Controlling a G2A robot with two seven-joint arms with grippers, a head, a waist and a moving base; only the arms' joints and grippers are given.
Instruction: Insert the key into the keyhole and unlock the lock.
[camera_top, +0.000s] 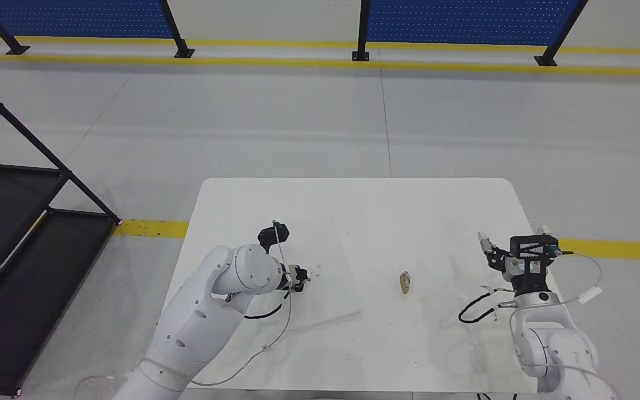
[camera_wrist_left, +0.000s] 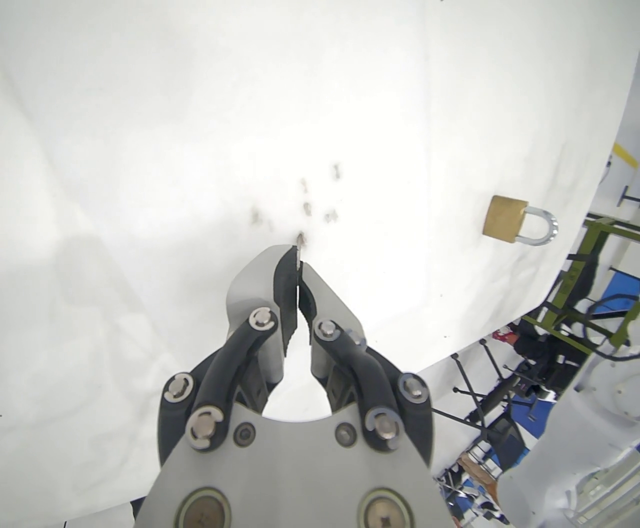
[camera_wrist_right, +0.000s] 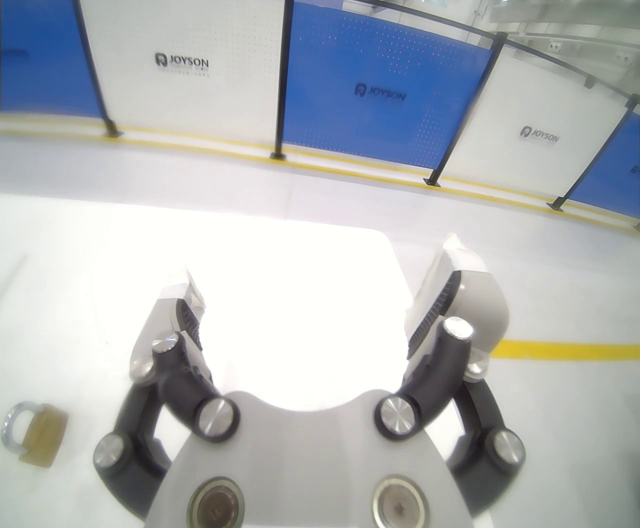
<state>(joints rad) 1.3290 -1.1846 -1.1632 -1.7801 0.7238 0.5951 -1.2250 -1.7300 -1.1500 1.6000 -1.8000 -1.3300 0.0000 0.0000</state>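
A brass padlock (camera_top: 405, 283) with a silver shackle lies flat near the middle of the white table (camera_top: 430, 210). In the left wrist view the padlock (camera_wrist_left: 507, 220) rests well off to one side of my left gripper (camera_wrist_left: 299, 260). That gripper is shut on a thin metal key (camera_wrist_left: 300, 247), seen edge-on, its tip poking past the pads close to the tabletop. From above, the left gripper (camera_top: 300, 278) sits left of the padlock. My right gripper (camera_wrist_right: 322, 270) is open and holds nothing, with the padlock (camera_wrist_right: 42, 432) off to its side. It hovers near the table's right edge (camera_top: 514, 238).
Dark scuff marks (camera_wrist_left: 307, 207) dot the table just ahead of the key. A black cable (camera_top: 480, 305) loops beside the right arm. A black rack (camera_top: 40, 230) stands left of the table. Blue fence panels (camera_top: 470, 20) line the far side of the floor.
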